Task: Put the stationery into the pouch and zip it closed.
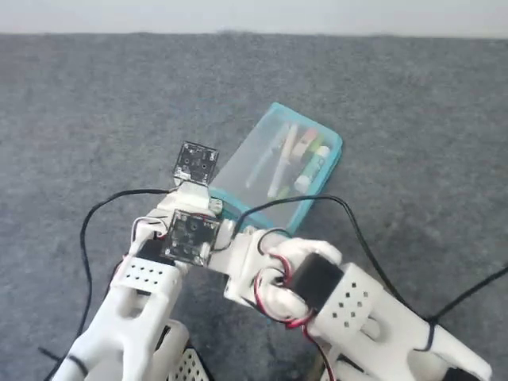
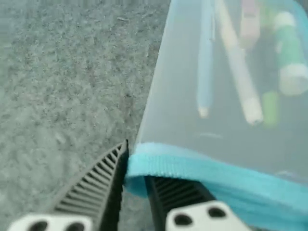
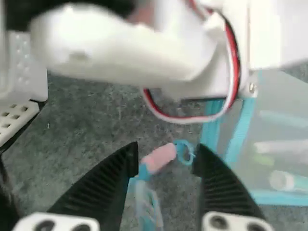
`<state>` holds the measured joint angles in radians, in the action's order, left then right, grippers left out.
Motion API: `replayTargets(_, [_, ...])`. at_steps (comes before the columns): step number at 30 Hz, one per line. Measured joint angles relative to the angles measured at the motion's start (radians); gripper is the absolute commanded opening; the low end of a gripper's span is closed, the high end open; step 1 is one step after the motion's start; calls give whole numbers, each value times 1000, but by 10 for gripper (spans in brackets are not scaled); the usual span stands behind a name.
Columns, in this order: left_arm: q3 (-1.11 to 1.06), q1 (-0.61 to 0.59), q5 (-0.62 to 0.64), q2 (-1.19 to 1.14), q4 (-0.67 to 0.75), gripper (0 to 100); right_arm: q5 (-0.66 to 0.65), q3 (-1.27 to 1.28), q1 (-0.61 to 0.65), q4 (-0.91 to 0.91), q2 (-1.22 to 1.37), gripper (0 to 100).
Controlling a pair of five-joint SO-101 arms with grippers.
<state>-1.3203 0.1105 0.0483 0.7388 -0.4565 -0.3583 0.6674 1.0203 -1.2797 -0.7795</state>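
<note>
A see-through pouch (image 1: pixel 252 163) with teal trim lies on the grey carpet, holding several pens and markers (image 1: pixel 290 157). My left gripper (image 2: pixel 134 179) is shut on the teal edge at the pouch's (image 2: pixel 192 139) near left corner; the pens (image 2: pixel 236 72) show through the side beyond it. In the high view that gripper (image 1: pixel 213 205) sits at the pouch's near corner. My right gripper (image 3: pixel 166 166) stands open on either side of the pink zipper pull (image 3: pixel 159 158), which hangs on a teal ring beside the pouch's (image 3: pixel 279 144) near edge. Part of the left arm crosses above it.
Grey carpet (image 1: pixel 95 103) surrounds the pouch on all sides. Both arm bodies and their black and red cables (image 1: pixel 349 214) crowd the near side. A pale wall strip (image 1: pixel 254 14) runs along the far edge.
</note>
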Motion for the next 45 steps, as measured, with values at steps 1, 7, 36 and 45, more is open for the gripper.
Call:
replayTargets(1, [0, -11, 6, 0, 0, 9, -2, 0, 5, -14, -18, 278])
replayTargets(7, [0, -41, 28, 0, 0, 9, -8, 3, -29, -81, -166, 277])
replayTargets(36, [199, -44, 15, 0, -331, 10, -342, 328, -391, 381, 57, 351])
replayTargets(45, [199, -44, 14, 0, -341, 10, -344, 330, -397, 517, 130, 170])
